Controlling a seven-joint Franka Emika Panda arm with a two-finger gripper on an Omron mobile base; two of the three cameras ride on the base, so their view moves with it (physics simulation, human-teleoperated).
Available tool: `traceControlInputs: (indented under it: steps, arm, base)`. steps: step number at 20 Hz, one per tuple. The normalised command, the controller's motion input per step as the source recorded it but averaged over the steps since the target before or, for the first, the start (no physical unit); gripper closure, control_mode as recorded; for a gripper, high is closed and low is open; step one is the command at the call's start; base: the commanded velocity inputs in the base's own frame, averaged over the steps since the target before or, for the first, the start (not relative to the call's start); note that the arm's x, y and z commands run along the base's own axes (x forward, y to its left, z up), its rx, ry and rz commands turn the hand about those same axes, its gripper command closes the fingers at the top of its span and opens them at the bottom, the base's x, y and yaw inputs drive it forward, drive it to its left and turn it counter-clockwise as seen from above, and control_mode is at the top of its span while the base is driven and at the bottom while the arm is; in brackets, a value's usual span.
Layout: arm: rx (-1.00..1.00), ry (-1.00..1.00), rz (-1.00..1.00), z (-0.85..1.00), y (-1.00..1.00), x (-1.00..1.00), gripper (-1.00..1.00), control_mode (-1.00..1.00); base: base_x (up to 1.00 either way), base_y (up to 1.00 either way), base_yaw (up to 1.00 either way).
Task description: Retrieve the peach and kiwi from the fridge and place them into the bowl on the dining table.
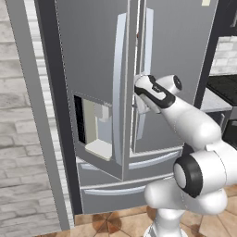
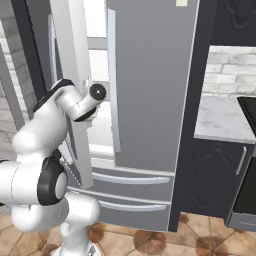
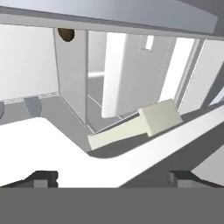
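At the fridge [image 1: 92, 69], the white arm reaches into the narrow gap between the two upper doors, the left one pulled slightly ajar, its hand buried at the seam so that the gripper [image 3: 111, 177] can get at what lies inside. Its two dark fingertips stand far apart at the bottom of the hand view, holding nothing, seemingly kept wide for prying the door or for a first grasp. Past a white shelf edge [image 3: 57, 148] and a pale rectangular block [image 3: 159, 116] (what it is cannot be told), a small dark brown round shape, likely the kiwi [image 3: 66, 34], sits high up against a white inner wall, well beyond the fingers. Judging by the tight opening, the door must swing wider before any fruit comes out; the long vertical handle [image 1: 119, 88] stands just beside the wrist.
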Motion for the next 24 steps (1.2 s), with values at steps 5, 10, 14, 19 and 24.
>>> traceControlInputs:
  steps: [5, 10, 14, 19, 24]
  arm:
    - [0.04, 0.0, 0.05, -0.09, 0.34, 0.0, -1.0, -1.0]
    - [0.09, 0.0, 0.09, -0.02, 0.54, -0.45, -1.0, -1.0]
    - [0.06, 0.03, 0.14, -0.01, 0.91, -0.78, -1.0, -1.0]
    - [0.01, 0.08, 0.21, -0.17, 1.0, -0.48, -1.0, -1.0]
    - [0.0, 0.21, 0.28, -0.36, 1.0, -0.04, -1.0, -1.0]
  base:
    - [0.0, 0.0, 0.0]
    - [0.0, 0.0, 0.0]
    - [0.0, 0.0, 0.0]
    - [0.0, 0.0, 0.0]
    - [0.0, 0.0, 0.0]
